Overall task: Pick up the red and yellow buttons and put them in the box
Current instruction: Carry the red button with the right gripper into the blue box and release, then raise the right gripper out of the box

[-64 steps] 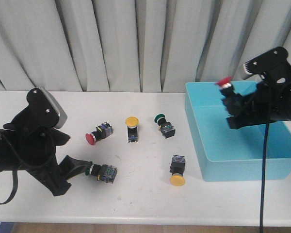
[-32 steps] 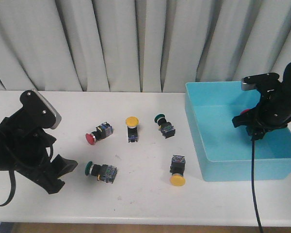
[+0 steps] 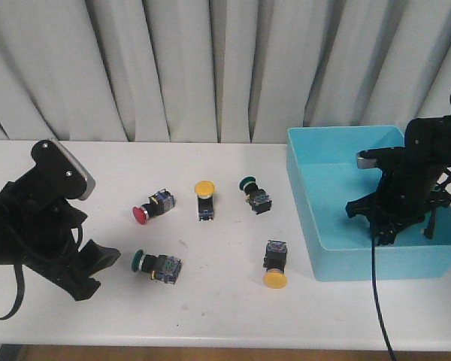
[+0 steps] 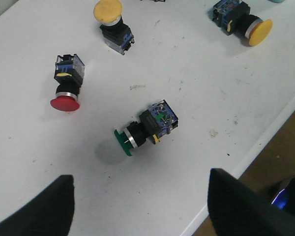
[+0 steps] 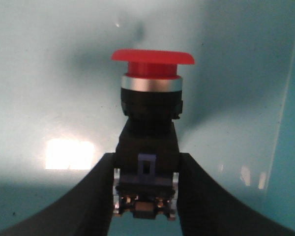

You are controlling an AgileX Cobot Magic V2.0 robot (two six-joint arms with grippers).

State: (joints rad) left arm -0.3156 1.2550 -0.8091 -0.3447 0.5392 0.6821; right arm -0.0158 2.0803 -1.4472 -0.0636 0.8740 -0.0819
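Turquoise walls fill the right wrist view, where the right gripper (image 5: 146, 196) is down inside the box (image 3: 316, 248) with its two fingers (image 5: 96, 196) clamped on the contact block of a red button (image 5: 150, 98), cap pointing sideways. From the front, that arm reaches over the rim and the gripper (image 3: 383, 226) sits low in the box, near its front wall; the button itself is hidden there. Out on the white table (image 3: 210, 301), the left gripper (image 3: 98, 263) hovers at the near left, fingers spread wide apart and gripping nothing, and in its wrist view the two fingertips (image 4: 44, 206) frame bare tabletop. Just beyond it lies a green-capped button (image 3: 156, 265) on its side, also clear in the left wrist view (image 4: 146, 127). A second red button (image 3: 152, 207) lies on its side further back on the table, cap toward the left arm. One yellow button (image 3: 204, 197) stands beside it near the middle, and another yellow button (image 3: 274, 265) lies close to the box's front left corner, cap toward the table's near edge. A second green-capped button (image 3: 254, 192) rests between the standing yellow one and the box, apart from both.
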